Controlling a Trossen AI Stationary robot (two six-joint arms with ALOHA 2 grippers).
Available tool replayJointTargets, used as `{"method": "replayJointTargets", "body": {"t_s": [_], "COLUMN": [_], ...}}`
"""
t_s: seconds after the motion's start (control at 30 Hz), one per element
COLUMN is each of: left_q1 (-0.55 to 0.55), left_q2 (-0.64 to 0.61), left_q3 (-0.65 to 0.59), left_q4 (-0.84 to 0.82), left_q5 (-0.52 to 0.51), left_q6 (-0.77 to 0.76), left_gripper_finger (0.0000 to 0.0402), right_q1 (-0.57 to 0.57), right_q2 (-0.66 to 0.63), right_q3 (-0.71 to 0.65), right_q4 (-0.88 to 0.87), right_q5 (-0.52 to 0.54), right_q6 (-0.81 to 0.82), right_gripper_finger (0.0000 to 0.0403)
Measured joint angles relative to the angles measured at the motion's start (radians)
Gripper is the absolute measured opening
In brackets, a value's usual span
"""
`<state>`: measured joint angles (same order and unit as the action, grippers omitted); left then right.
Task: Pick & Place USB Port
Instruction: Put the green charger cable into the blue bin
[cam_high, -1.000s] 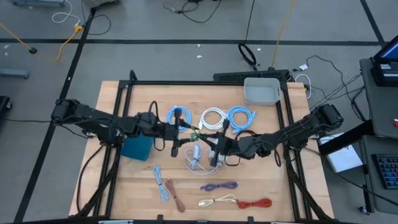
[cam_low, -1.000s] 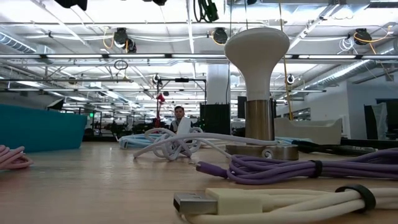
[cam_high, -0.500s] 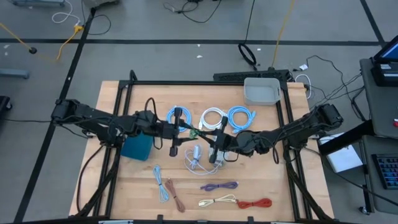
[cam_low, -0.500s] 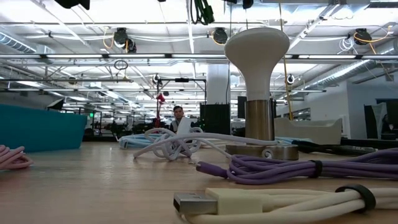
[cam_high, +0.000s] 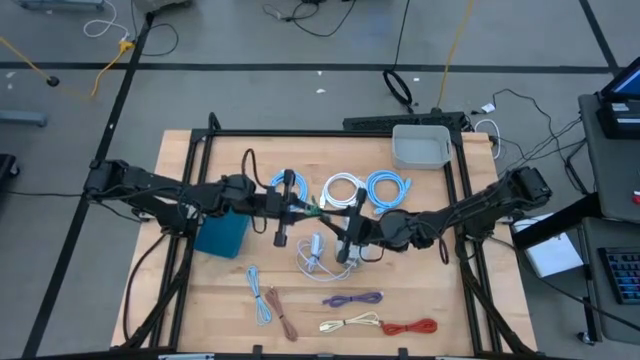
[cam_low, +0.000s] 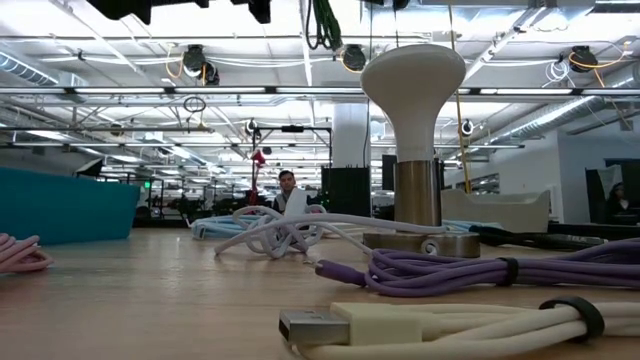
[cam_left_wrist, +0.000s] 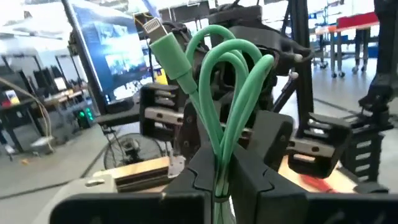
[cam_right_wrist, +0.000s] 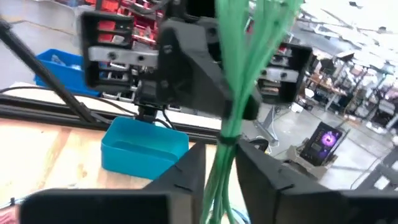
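A green USB cable (cam_high: 314, 212), bundled into loops, hangs above the table's middle between my two grippers. The low view shows it high above the table (cam_low: 322, 20). My left gripper (cam_left_wrist: 219, 163) reaches in from the table's left (cam_high: 303, 209) and is shut on the bundle. The cable's loops (cam_left_wrist: 236, 81) and green plug (cam_left_wrist: 163, 43) stick out beyond the fingers. My right gripper (cam_right_wrist: 222, 163) comes from the table's right (cam_high: 330, 222). Its fingers stand slightly apart on either side of the cable's tied end (cam_right_wrist: 227, 140). My left gripper pinches the gathered strands of the green cable (cam_left_wrist: 219, 146) between its two fingers, just below the loops. The fingers reach in level from the table's left. The cable is lifted clear of the table. My right gripper's fingers (cam_right_wrist: 189, 167) flank the tied end; I cannot tell whether they touch it.
A teal bin (cam_high: 220, 238) sits under the left arm and a grey bin (cam_high: 420, 146) at the far right. Coiled blue and white cables (cam_high: 345, 190) lie behind the grippers. A loose white cable (cam_high: 313, 260) lies below them. Purple (cam_high: 352, 298), cream (cam_high: 350, 322) and red (cam_high: 410, 326) cables lie near the front.
My left gripper has closed on the green cable held above the table's middle. The cable has stayed lifted clear of the table.
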<state>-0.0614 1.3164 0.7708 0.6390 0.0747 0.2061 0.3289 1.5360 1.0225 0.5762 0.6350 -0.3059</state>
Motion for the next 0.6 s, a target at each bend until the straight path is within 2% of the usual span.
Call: {"method": "replayJointTargets", "body": {"t_s": [0.07,0.13,0.2,0.27,0.37,0.47,0.6], "left_q1": [-0.002,0.002,0.009,0.023,0.059,0.093,0.124], "left_q2": [-0.024,-0.048,-0.074,-0.119,-0.19,-0.234,-0.24], "left_q3": [-0.001,0.0,0.0,0.002,0.05,0.127,0.247], "left_q4": [-0.014,-0.025,-0.059,-0.153,-0.427,-0.807,-1.272], "left_q5": [-0.042,-0.14,-0.236,-0.29,-0.395,-0.513,-0.519], "left_q6": [-0.008,-0.018,-0.045,-0.103,-0.252,-0.471,-0.738], "left_gripper_finger": [0.002,0.002,0.002,0.002,0.002,0.002,0.002], "right_q1": [0.017,0.041,0.069,0.095,0.139,0.177,0.198], "right_q2": [0.0,-0.001,-0.001,-0.001,-0.001,-0.001,-0.001], "right_q3": [0.0,0.0,0.001,0.001,0.001,0.001,0.001], "right_q4": [0.012,0.038,0.042,0.042,0.041,0.042,0.039], "right_q5": [0.006,0.037,0.097,0.18,0.324,0.418,0.443], "right_q6": [-0.018,-0.045,-0.085,-0.132,-0.207,-0.254,-0.262], "right_gripper_finger": [0.0115,0.0139,0.016,0.0178,0.0199,0.0211,0.0217]}}
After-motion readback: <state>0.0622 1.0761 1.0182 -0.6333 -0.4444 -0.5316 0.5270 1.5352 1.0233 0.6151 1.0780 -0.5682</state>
